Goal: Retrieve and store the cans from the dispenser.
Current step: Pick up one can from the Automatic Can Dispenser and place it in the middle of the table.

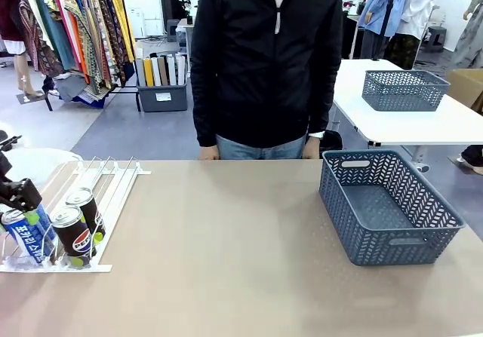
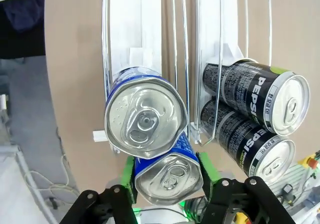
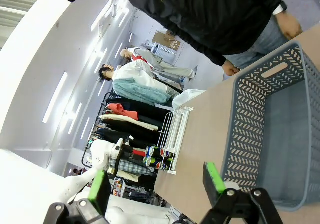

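Note:
The white railed dispenser [image 1: 113, 182] lies at the table's left end, its low end towards me. In its left lane lie two blue cans, one behind the other. My left gripper [image 2: 167, 179] is shut on the front blue can [image 2: 169, 176], a green pad against each side. The second blue can [image 2: 145, 116] rests right behind it. Two black Pepsi cans [image 2: 257, 98] [image 2: 250, 146] lie in the neighbouring lane. From the front I see the left gripper [image 1: 23, 215] over the blue can [image 1: 23, 235], beside the black cans [image 1: 73, 235]. My right gripper [image 3: 156, 184] hangs open beside the basket.
A grey-blue lattice basket [image 1: 355, 158] [image 3: 250, 134] stands at the table's right, with nothing in it. A person in a black jacket stands at the far edge, hands [image 1: 207, 154] hanging by the table. Bare tabletop [image 1: 226, 246] lies between dispenser and basket.

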